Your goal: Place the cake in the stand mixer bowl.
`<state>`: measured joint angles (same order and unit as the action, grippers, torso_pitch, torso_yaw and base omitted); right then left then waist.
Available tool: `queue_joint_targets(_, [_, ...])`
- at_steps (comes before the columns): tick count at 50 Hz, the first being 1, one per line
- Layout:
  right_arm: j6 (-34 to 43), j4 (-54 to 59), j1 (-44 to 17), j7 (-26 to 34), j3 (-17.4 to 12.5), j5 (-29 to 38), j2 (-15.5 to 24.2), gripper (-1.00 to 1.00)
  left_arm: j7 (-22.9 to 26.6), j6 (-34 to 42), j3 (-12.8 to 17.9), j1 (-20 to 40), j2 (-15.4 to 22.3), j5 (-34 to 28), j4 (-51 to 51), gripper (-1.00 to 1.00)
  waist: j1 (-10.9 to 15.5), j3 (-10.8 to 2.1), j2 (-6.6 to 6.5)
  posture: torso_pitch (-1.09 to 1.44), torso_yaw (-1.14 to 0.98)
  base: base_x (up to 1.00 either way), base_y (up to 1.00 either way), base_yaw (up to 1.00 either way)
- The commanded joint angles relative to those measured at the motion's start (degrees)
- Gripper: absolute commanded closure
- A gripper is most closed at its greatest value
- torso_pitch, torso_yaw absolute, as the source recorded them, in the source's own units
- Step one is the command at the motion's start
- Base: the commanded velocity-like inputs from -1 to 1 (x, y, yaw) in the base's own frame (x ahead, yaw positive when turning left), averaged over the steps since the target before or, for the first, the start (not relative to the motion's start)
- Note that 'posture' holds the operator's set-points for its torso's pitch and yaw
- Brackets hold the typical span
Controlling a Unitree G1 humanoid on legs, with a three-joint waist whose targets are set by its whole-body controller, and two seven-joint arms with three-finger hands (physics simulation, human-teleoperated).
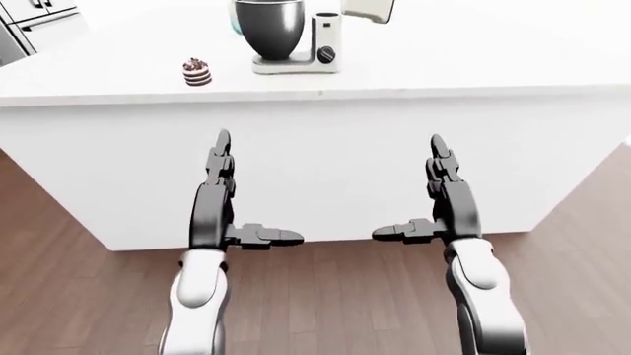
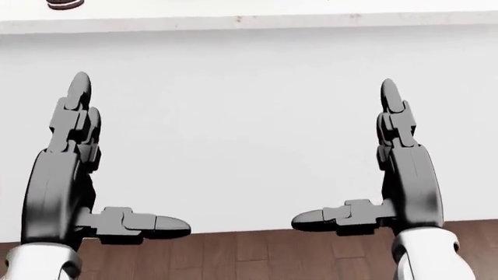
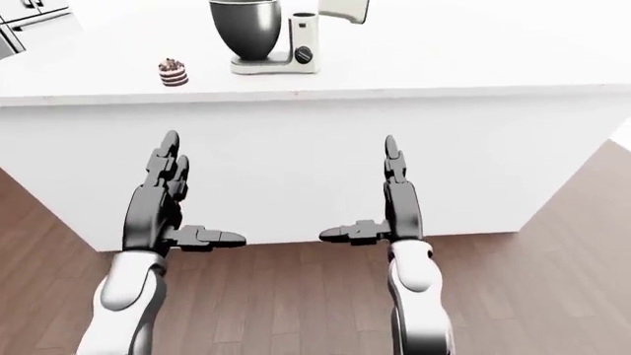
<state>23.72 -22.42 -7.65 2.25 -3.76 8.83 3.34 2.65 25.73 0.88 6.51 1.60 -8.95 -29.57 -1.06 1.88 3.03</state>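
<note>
- nearest in the left-eye view lies a dark brown wood plank floor (image 1: 325,296), running under both arms and up to the foot of a white island.
- the left hand (image 1: 219,203) and right hand (image 1: 446,201) hang over that floor, well apart; on each the long fingers (image 2: 74,111) point straight up and the thumb juts inward, so both are spread wide and hold nothing.
- beyond the hands stands the island's plain white side wall (image 1: 325,163), between them and everything on top.
- its top is a white surface (image 1: 473,59), stretching far and to the right.
- the cake (image 1: 197,72), small, dark and layered, sits on the surface near its near edge, to the left.
- the stand mixer (image 1: 320,44) is farther in, right of the cake and apart from it; its dark metal bowl (image 1: 269,26) sits on the white base, head tilted up.
- at far left, steel cabinet fronts (image 1: 29,26) show.
</note>
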Motion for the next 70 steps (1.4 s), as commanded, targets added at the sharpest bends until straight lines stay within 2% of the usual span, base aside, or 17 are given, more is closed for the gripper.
queue_joint_targets(1, [-1.4, -2.0, -1.5, 0.0, 0.3, 0.1, 0.0, -1.00, -0.3, -2.5, 0.7, 1.2, 0.5, -0.2, -1.4, -1.00, 0.4, -1.04, 0.74, 0.00, 0.00, 0.00, 0.29, 0.00])
queue_joint_targets(8, [-1.2, -2.0, -1.7, 0.1, 0.5, 0.4, -0.1, -1.00, -0.3, -2.4, 0.9, 1.4, 0.5, -0.3, -1.4, -1.00, 0.3, -0.59, -3.28, 0.00, 0.00, 0.00, 0.29, 0.00])
queue_joint_targets(11, [-1.3, -1.8, -1.7, 0.1, 0.4, 0.5, -0.1, -1.00, -0.2, -1.9, 0.9, 1.4, 0.5, -0.3, -1.8, -1.00, 0.4, -2.04, -9.29, 0.00, 0.00, 0.00, 0.28, 0.00])
queue_joint_targets(12, [-1.3, -1.8, -1.7, 0.1, 0.5, 0.5, -0.1, -1.00, -0.2, -2.1, 0.9, 1.4, 0.5, -0.4, -1.7, -1.00, 0.8, -1.43, -6.89, 0.00, 0.00, 0.00, 0.28, 0.00])
queue_joint_targets(22, [-1.3, -1.9, -1.5, 0.2, 0.8, 0.9, -0.2, -1.00, -0.1, -2.4, 1.0, 1.0, 0.6, -0.5, -1.8, -1.00, 0.8, -0.67, -1.74, 0.00, 0.00, 0.00, 0.28, 0.00])
queue_joint_targets(25, [-1.3, -1.7, -1.5, 0.3, 0.9, 1.0, -0.3, -1.00, -0.1, -2.3, 1.1, 1.0, 0.6, -0.5, -1.9, -1.00, 0.6, -1.74, 2.41, 0.00, 0.00, 0.00, 0.29, 0.00])
queue_joint_targets(26, [-1.3, -1.8, -1.6, 0.3, 0.9, 1.0, -0.3, -1.00, -0.1, -2.5, 1.1, 0.9, 0.6, -0.5, -1.7, -1.00, -0.2, -0.79, -0.59, 0.00, 0.00, 0.00, 0.29, 0.00])
queue_joint_targets(28, [-1.3, -1.7, -1.5, 0.4, 0.9, 1.0, -0.3, -1.00, -0.1, -2.6, 1.0, 0.9, 0.6, -0.5, -1.6, -1.00, 0.3, -1.34, 0.62, 0.00, 0.00, 0.00, 0.29, 0.00])
queue_joint_targets(33, [-1.5, -1.8, -1.3, 0.4, 1.0, 1.2, -0.4, -1.00, 0.0, -2.3, 1.2, 1.1, 0.6, -0.6, -1.9, -1.00, 0.4, -0.74, -1.98, 0.00, 0.00, 0.00, 0.28, 0.00])
queue_joint_targets(35, [-1.7, -1.5, -1.4, 0.4, 1.0, 1.2, -0.4, -1.00, -0.1, -2.8, 1.1, 0.9, 0.6, -0.6, -1.4, -1.00, 0.2, -0.58, -4.08, 0.00, 0.00, 0.00, 0.29, 0.00])
queue_joint_targets(37, [-1.8, -1.4, -1.4, 0.4, 1.0, 1.1, -0.4, -1.00, -0.1, -2.7, 1.1, 1.0, 0.6, -0.5, -1.5, -1.00, 0.3, -1.76, -8.26, 0.00, 0.00, 0.00, 0.29, 0.00])
queue_joint_targets(40, [-2.3, -1.3, -1.2, 0.4, 0.9, 0.9, -0.5, -1.00, -0.1, -2.6, 1.1, 0.9, 0.6, -0.6, -1.6, -1.00, 1.1, -0.51, -6.71, 0.00, 0.00, 0.00, 0.19, 0.10])
queue_joint_targets(45, [-2.5, -1.3, -1.1, 0.3, 1.0, 1.2, -0.5, -1.00, -0.1, -2.9, 1.0, 0.8, 0.6, -0.6, -1.4, -1.00, 1.8, -1.36, -5.69, 0.00, 0.00, 0.00, 0.00, 0.29])
queue_joint_targets(54, [-3.0, -1.3, -1.0, 0.1, 1.0, 1.1, -0.6, -1.00, -0.1, -3.0, 0.9, 0.5, 0.5, -0.6, -1.5, -1.00, 2.2, -0.32, -2.08, 0.00, 0.00, 0.00, 0.00, 0.23])
queue_joint_targets(57, [-3.2, -1.8, -0.8, -0.1, 0.8, 0.7, -0.7, -1.00, 0.0, -3.1, 0.9, 0.6, 0.5, -0.6, -1.4, -1.00, 2.7, -0.97, 0.70, 0.00, 0.00, 0.00, 0.00, 0.00])
queue_joint_targets(64, [-3.5, -2.0, -0.6, -0.5, 0.4, 0.4, -0.4, -1.00, 0.2, -2.1, 0.8, 0.9, 0.5, -0.8, -1.9, -1.00, 1.5, -1.63, -2.52, 0.00, 0.00, 0.00, 0.00, 0.00])
queue_joint_targets(70, [-3.3, -2.6, -0.6, -0.4, 0.4, 0.4, -0.4, -1.00, 0.3, -2.4, 0.8, 0.9, 0.5, -0.9, -1.9, -1.00, 1.1, -1.84, -3.26, 0.00, 0.00, 0.05, 0.00, 0.00])
